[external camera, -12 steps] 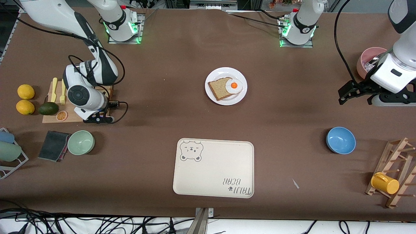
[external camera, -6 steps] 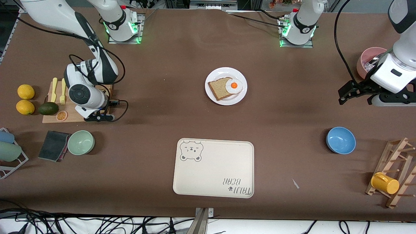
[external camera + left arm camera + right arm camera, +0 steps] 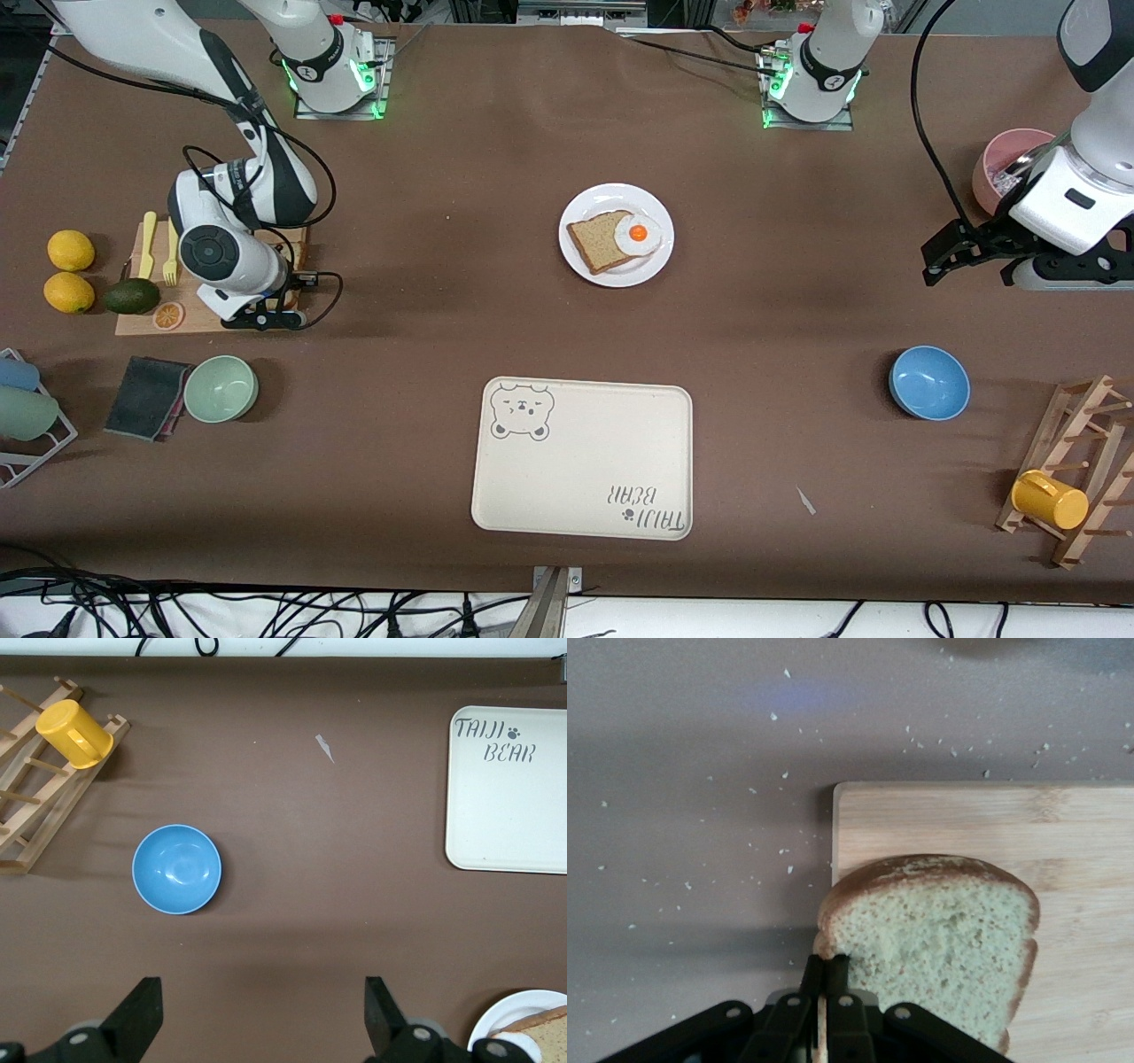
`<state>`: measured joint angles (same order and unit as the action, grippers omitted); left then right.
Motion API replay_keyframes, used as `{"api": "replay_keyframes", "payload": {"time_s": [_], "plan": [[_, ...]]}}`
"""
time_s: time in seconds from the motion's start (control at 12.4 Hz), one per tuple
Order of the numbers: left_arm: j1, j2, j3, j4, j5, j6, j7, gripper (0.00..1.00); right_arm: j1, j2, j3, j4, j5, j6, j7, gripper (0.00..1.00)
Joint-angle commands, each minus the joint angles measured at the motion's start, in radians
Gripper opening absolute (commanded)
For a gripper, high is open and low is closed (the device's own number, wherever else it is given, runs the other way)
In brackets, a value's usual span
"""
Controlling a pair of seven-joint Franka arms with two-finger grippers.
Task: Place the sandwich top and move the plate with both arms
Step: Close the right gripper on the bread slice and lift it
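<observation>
Right gripper [image 3: 824, 992] pinches the sandwich top [image 3: 939, 939] at its edge, over the wooden cutting board [image 3: 1063, 824]. The plate [image 3: 617, 235] sits mid-table with dark bread and egg. Left gripper [image 3: 261, 1014] waits, fingers spread, above bare table

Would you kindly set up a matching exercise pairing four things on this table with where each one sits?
Things:
1. sandwich top
2. fried egg
3. yellow mug
4. blue bowl

Places:
A. on the wooden rack
B. on the bare tabletop
C. on the cutting board, gripped by the right gripper
D. on the dark slice on the plate

Pairs: 1-C, 2-D, 3-A, 4-B
</observation>
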<state>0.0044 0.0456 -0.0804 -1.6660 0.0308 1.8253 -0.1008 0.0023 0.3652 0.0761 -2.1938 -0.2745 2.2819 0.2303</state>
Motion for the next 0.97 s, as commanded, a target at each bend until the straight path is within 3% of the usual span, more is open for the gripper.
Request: {"api": "replay_keyframes", "payload": {"time_s": [0.0, 0.24, 0.32, 0.48, 0.89], "plan": [[0.003, 0.008, -0.007, 0.017, 0.026, -0.003, -0.007, 1.0, 0.002, -0.015, -0.004, -0.03, -0.012, 0.019, 0.004, 0.0], [0.003, 0.008, -0.007, 0.017, 0.026, -0.003, -0.007, 1.0, 0.004, -0.015, 0.007, 0.024, -0.012, -0.011, 0.0, 0.0], [0.003, 0.008, -0.007, 0.018, 0.026, -0.003, -0.007, 1.0, 0.005, -0.015, 0.014, 0.075, -0.014, -0.083, -0.002, 0.0], [0.003, 0.008, -0.007, 0.018, 0.026, -0.003, -0.007, 1.0, 0.007, -0.015, 0.068, 0.175, -0.014, -0.226, 0.015, 0.0], [0.003, 0.008, -0.007, 0.017, 0.026, -0.003, -0.007, 1.0, 0.007, -0.015, 0.2, 0.342, 0.003, -0.396, 0.024, 0.0]]}}
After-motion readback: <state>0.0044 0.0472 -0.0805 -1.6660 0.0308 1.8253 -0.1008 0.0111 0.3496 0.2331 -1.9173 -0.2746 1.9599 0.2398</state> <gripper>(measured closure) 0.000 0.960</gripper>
